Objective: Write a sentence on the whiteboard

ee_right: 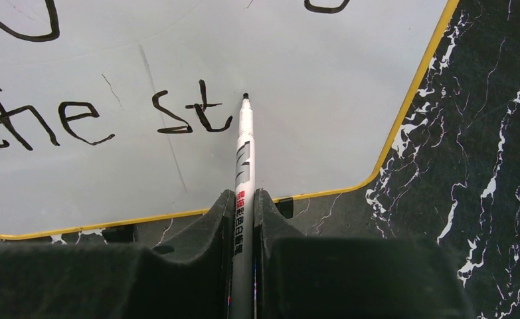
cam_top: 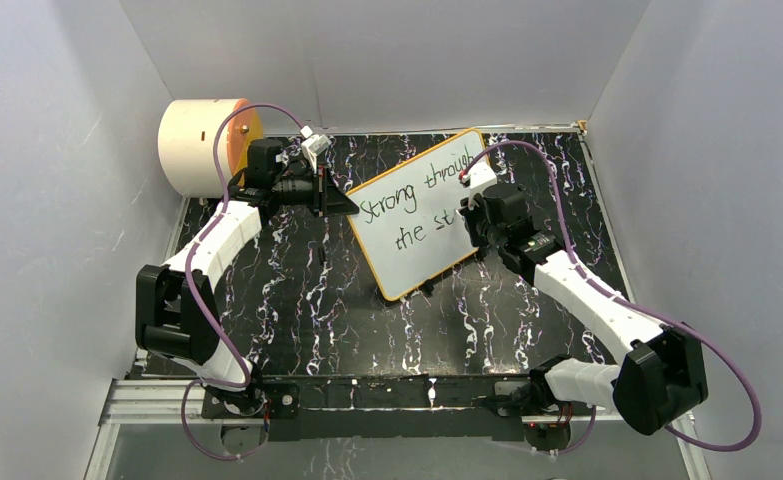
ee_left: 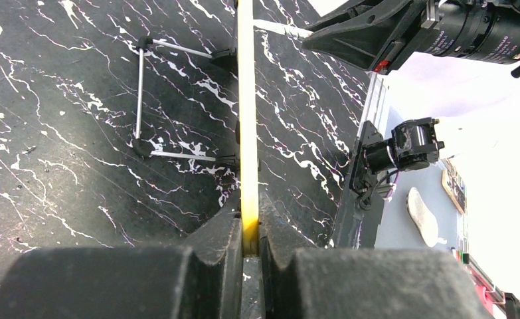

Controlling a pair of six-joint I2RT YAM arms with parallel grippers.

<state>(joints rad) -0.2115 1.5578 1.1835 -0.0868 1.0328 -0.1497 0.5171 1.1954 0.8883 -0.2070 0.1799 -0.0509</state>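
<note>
Left fingers [ee_left: 220,239] were clenched on the orange-yellow frame of the whiteboard [cam_top: 419,268], which sat askew near the middle of the black marbled desk [cam_top: 307,330], toward its far edge. Right fingers [ee_right: 214,222] gripped a marker [ee_right: 245,143], its black tip at the white surface just right of the written "the st".

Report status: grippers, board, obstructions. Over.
Left gripper shut on whiteboard edge. Right gripper shut on marker, tip by "the st". Board blank beyond tip; nothing in the way.
</note>
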